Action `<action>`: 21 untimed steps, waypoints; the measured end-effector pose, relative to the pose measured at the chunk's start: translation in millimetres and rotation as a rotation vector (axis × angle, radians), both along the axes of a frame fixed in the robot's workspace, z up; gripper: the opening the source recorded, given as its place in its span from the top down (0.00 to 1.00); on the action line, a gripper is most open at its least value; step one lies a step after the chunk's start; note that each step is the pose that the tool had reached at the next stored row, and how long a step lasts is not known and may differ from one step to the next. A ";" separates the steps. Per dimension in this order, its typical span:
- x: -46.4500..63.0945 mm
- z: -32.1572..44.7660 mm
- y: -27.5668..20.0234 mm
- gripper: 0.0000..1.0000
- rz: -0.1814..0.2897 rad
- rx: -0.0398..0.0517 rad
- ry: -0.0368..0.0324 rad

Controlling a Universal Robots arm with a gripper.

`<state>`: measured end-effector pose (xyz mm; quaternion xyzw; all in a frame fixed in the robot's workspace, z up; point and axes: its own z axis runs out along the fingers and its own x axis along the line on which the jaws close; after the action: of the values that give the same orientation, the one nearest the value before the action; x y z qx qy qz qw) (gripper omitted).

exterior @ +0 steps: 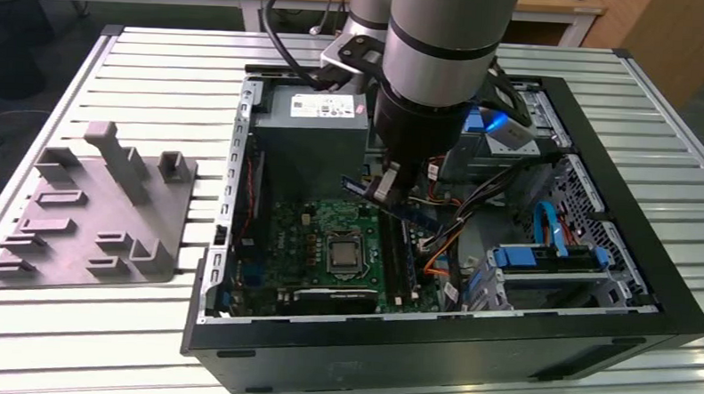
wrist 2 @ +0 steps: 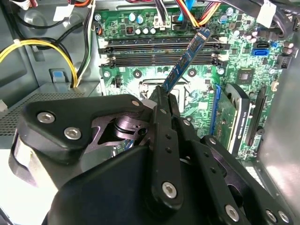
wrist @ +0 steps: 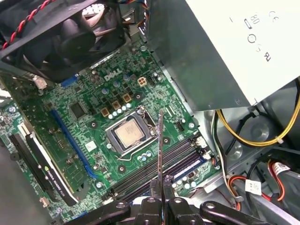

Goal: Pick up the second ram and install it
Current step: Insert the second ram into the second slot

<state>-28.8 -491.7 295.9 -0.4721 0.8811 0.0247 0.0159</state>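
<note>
My gripper (exterior: 387, 188) hangs inside the open computer case (exterior: 441, 343), shut on the second ram (exterior: 397, 206), a thin dark blue strip with chips. The strip is tilted and held above the green motherboard (exterior: 290, 248), clear of it. In the second wrist view the ram (wrist 2: 184, 60) sticks out from the gripper (wrist 2: 163, 96) over the long black memory slots (wrist 2: 140, 52). Seen edge-on in the first wrist view, the ram (wrist: 160, 145) rises from between the fingertips (wrist: 154, 186) as a thin line over the memory slots (wrist: 140, 178), beside the processor socket (wrist: 128, 133).
A grey power supply (exterior: 314, 115) stands at the back of the case, and a black fan (wrist: 70, 37) is near the board. Cables and a drive cage (exterior: 551, 259) crowd the exterior view's right. A grey parts holder (exterior: 90, 212) lies on the slatted table (exterior: 156, 55).
</note>
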 end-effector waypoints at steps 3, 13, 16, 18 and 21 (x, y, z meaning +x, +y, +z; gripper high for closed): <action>0.0 0.0 0.0 0.87 -0.015 0.0000 0.0000; 0.0 -0.1 0.0 0.87 -0.065 0.0001 -0.0001; 0.0 -0.1 0.0 0.87 -0.079 0.0001 -0.0001; 0.0 -0.1 0.0 0.87 -0.089 0.0001 0.0000; 0.0 0.0 0.0 0.87 -0.103 0.0000 0.0000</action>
<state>-28.8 -491.7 295.9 -0.4259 0.9043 0.0238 0.0172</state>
